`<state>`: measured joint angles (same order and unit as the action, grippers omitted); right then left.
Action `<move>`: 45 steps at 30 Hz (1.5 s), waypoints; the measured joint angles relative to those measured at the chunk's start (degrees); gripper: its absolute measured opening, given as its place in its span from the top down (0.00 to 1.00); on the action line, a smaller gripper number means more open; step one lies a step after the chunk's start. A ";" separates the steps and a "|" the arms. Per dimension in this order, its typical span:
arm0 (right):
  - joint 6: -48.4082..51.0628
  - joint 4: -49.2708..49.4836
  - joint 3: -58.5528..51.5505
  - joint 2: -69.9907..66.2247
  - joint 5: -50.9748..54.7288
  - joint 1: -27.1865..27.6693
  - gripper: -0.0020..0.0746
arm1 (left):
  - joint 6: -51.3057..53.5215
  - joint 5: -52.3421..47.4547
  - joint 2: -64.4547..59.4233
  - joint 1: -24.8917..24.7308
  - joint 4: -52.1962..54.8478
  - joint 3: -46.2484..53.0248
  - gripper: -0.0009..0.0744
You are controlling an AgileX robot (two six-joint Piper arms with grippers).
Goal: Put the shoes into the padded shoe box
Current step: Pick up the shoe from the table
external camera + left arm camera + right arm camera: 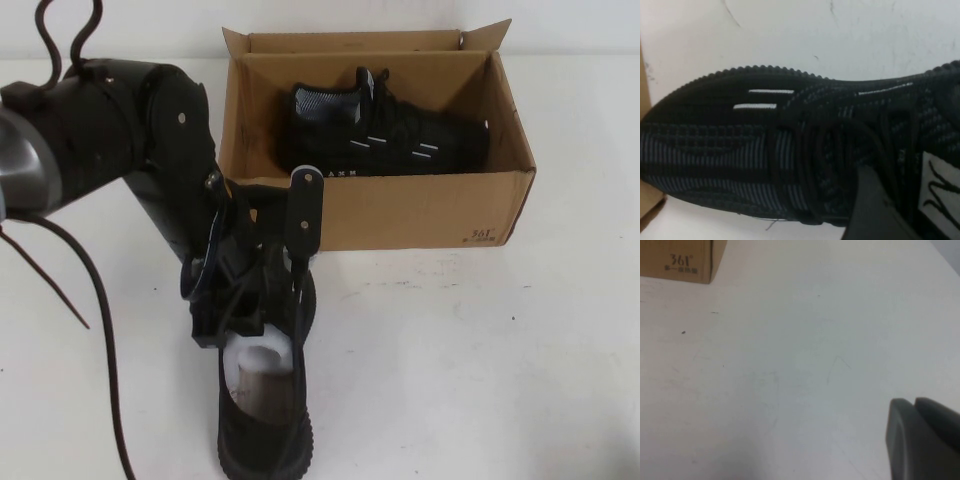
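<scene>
One shoe [385,130] lies in the box [380,210]. The left pincer [262,268] sits half-wide over the second shoe [265,420], lower left; it may slip. The right pincer [922,437]: cannot tell.

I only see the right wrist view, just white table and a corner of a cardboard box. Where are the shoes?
Observer: One black sneaker lies inside the cardboard box, with its toe toward the robot's right.
Operator: And the other one?
Observer: The second sneaker sits on the table in front of the box, on the robot's left side.
Operator: Is anybody getting it?
Observer: The left tool is low over its laces. Your right tool is over bare table and doesn't show in the high view.
</scene>
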<state>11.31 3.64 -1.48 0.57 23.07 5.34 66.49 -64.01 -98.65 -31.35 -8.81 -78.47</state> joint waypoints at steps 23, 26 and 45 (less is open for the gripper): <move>0.00 0.00 0.00 0.25 0.00 0.00 0.98 | 1.74 -0.47 0.00 0.00 -1.17 0.00 0.85; 0.00 0.00 0.00 0.25 0.00 0.00 0.98 | 1.74 -0.25 0.00 0.00 -1.38 0.00 0.85; 0.00 0.00 0.00 0.25 0.00 0.00 0.98 | 0.98 0.60 -1.19 0.00 -1.74 0.00 0.65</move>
<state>11.31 3.64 -1.48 0.82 23.07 5.34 67.48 -63.41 -99.85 -31.35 -10.55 -78.47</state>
